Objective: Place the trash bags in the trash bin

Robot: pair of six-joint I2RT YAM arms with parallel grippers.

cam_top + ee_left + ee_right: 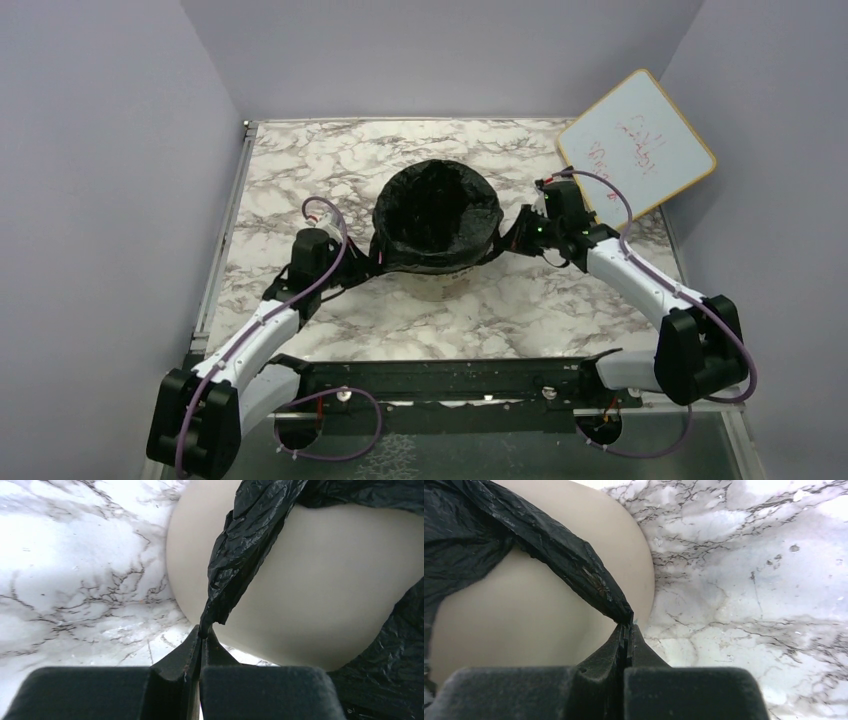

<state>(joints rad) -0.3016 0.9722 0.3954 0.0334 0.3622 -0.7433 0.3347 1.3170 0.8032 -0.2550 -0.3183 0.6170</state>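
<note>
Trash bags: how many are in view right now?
1. The trash bag is draped over the trash bin, lining its mouth; left fingers and right fingers each pinch a pulled-out edge at opposite sides. Any bag beneath it would be hidden.

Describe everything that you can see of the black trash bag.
The trash bag is thin, glossy black plastic, wrinkled all over. It lines the beige trash bin: its mouth opens upward and its edge is folded down over the rim, covering the upper outside wall. Two stretched strips of it run outward, one on each side. The left gripper has its jaws shut on one strip's end, the right gripper on the other.
</note>
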